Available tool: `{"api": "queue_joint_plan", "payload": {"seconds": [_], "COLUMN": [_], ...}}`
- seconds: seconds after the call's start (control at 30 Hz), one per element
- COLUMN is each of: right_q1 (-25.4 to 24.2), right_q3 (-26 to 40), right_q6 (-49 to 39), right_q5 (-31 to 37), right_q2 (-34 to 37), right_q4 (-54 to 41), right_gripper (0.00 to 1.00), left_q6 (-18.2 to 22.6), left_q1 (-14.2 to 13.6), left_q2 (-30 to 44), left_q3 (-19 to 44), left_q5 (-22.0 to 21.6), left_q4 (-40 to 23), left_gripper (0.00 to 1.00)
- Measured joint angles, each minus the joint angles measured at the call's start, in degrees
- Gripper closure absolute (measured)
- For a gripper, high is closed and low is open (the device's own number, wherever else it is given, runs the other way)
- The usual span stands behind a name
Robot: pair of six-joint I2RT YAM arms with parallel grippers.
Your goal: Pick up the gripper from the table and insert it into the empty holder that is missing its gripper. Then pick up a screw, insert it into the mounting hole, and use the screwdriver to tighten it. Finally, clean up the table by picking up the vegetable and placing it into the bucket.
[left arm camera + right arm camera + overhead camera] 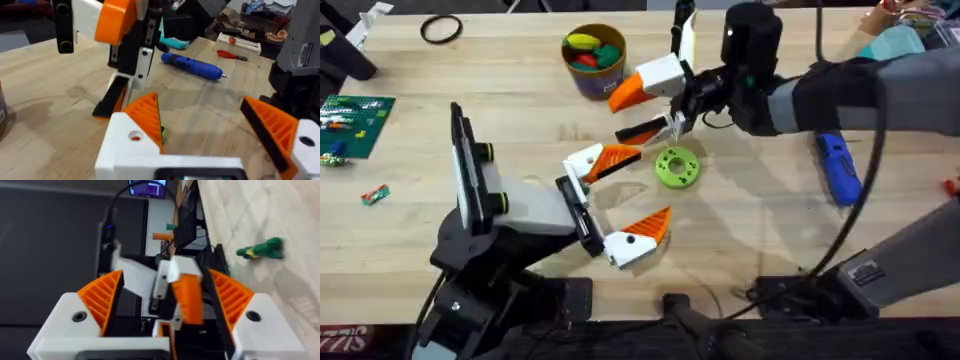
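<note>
The left gripper is raised over the large light wooden butcher-block table, its white fingers with orange ribbed pads spread wide and holding nothing. Behind it stands the small round bluish-purple bucket, with yellow, red and green toy food inside. A green plastic disc lies just past the left fingertips. The right gripper is also spread apart. Between its pads sits nothing. A green toy vegetable lies on the table. The blue pen-shaped screwdriver lies at the right.
</note>
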Motion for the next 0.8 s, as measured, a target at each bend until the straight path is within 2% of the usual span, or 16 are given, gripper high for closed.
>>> {"api": "queue_joint_plan", "payload": {"seconds": [0.3,0.5,0.8], "right_q1": [0.0,0.0,0.0], "right_q3": [0.0,0.0,0.1], "right_q6": [0.1,0.0,-6.6], "right_q5": [0.5,1.0,10.2], "right_q2": [-9.0,-12.9,-17.6], "right_q4": [-5.5,-13.3,-24.2], "right_gripper": [0.012,0.012,0.012], "left_q6": [0.0,0.0,0.0], "left_q1": [0.0,0.0,0.0], "left_q2": [0.0,0.0,0.0], "left_q3": [0.0,0.0,0.0], "left_q5": [0.0,0.0,0.0], "left_q4": [0.0,0.0,0.0], "left_gripper": [0.015,0.013,0.014]}}
